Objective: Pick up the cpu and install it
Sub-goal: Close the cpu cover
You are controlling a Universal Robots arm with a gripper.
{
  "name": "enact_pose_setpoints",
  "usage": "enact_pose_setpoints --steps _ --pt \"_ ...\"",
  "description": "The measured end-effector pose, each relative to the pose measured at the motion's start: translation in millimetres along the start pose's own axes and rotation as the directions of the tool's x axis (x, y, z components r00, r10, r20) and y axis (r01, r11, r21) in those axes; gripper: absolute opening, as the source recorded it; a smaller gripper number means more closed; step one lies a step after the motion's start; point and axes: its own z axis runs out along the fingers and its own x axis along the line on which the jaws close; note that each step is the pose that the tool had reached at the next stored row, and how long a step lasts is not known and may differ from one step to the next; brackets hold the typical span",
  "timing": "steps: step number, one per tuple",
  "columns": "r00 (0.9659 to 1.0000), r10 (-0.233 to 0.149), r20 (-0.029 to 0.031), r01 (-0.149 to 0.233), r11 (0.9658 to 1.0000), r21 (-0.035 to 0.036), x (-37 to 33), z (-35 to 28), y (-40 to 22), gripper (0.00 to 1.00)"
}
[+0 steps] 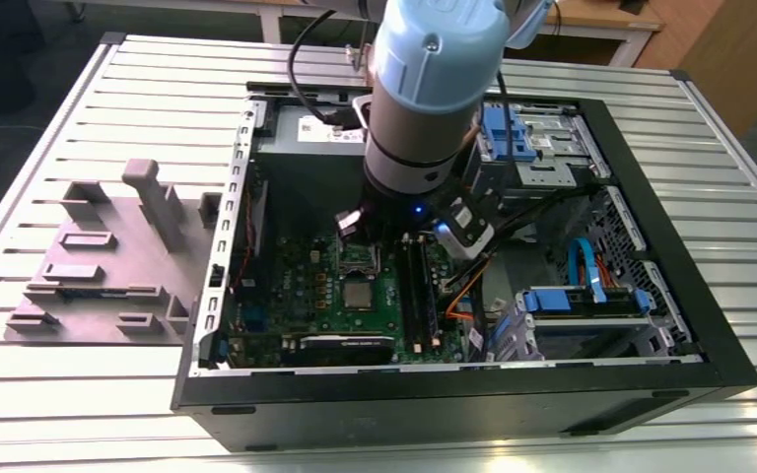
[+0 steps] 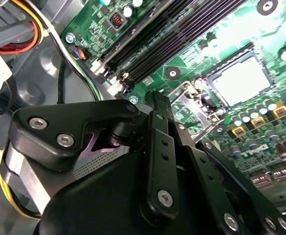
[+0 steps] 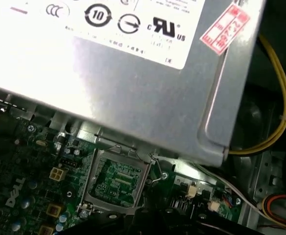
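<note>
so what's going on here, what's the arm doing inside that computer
A robot arm reaches down into an open computer case that sits on a slatted table. Its gripper hangs low over the motherboard, close to the open socket. The cpu lies flat in that socket. It is not held and not yet locked down.

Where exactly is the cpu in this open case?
In the exterior view, find the green motherboard inside the open computer case. The cpu lies flat in the socket on it, just nearer the camera than the open load plate. It is a plain silvery square; the load plate is a metal frame.
</note>
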Motion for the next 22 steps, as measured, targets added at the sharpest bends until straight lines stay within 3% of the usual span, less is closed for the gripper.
enact_pose_setpoints --steps 22 --pt "1.0000 0.000 -0.0001 0.000 1.0000 0.0001 -3.4 5.1 -1.2 0.10"
